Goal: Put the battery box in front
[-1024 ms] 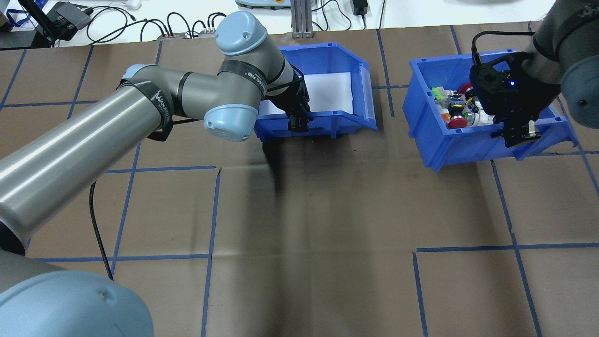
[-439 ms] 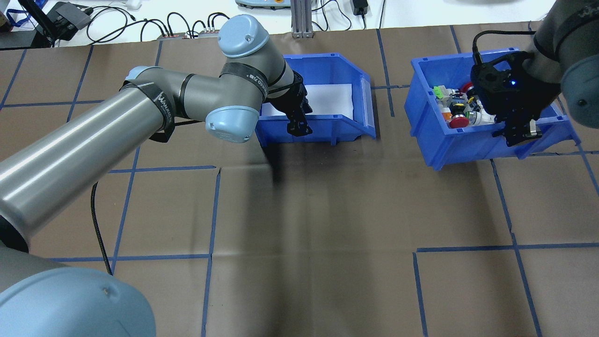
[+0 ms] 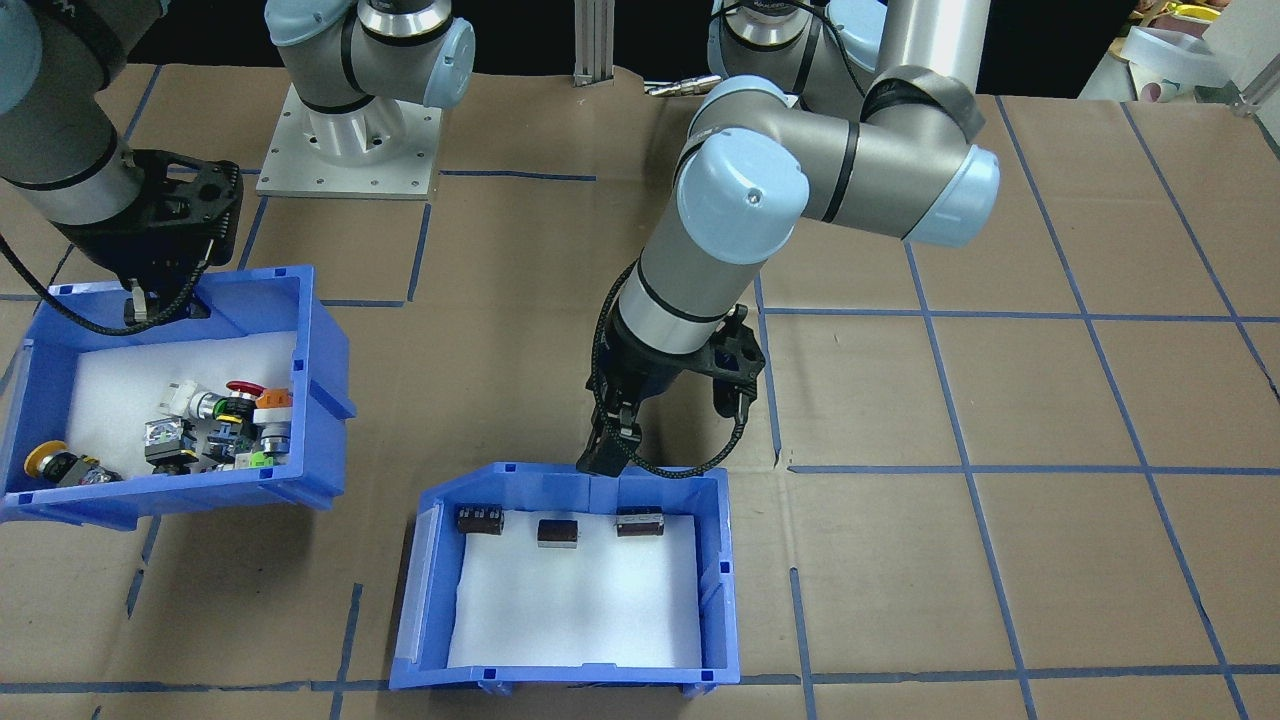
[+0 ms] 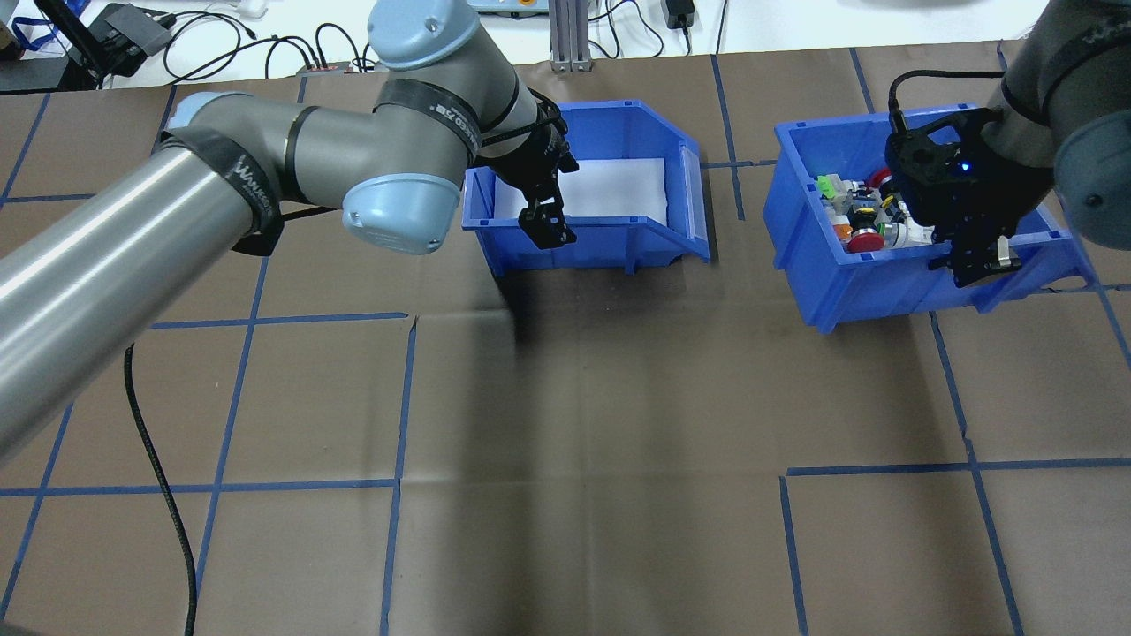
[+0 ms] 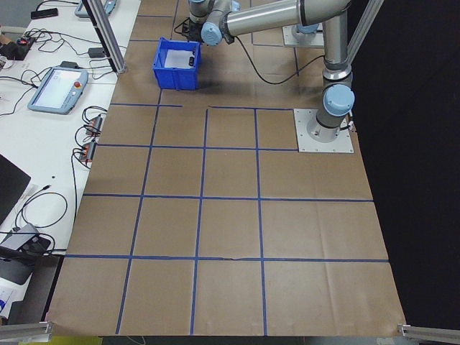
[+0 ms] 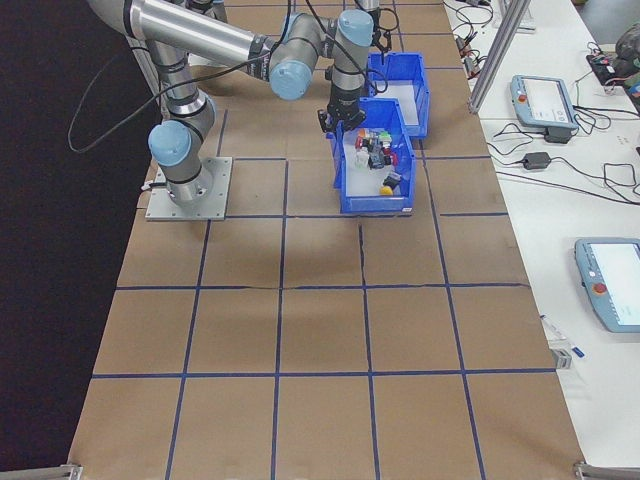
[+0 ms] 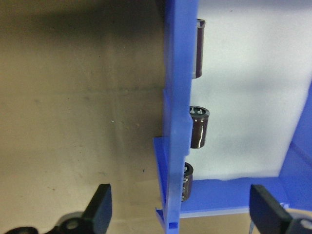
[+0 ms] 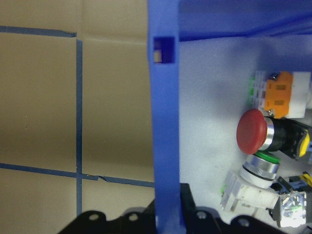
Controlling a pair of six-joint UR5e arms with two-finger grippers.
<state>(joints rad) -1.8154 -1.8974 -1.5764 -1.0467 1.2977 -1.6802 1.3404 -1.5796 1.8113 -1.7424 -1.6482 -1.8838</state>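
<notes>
The battery box (image 3: 710,590) is a blue bin with white foam lining, and three dark cells (image 3: 558,532) lie along its wall on the robot's side. It rests flat on the brown table paper (image 4: 618,397). My left gripper (image 4: 546,225) hangs just over that near wall (image 7: 175,122), open. Its fingers (image 7: 100,207) straddle the wall without touching it. My right gripper (image 4: 976,261) is shut on the near wall (image 8: 165,122) of the other blue bin (image 4: 848,283), which holds push-button switches (image 3: 225,420).
The switch bin (image 3: 320,400) sits tilted to the battery box's right in the overhead view. Blue tape lines grid the paper. Cables and boxes (image 4: 132,31) lie past the far table edge. A black cable (image 4: 159,459) trails from the left arm.
The left arm has moved up. Its gripper rose over the battery box's near wall, and the box shifted slightly. The switch bin came a little nearer the robot.
</notes>
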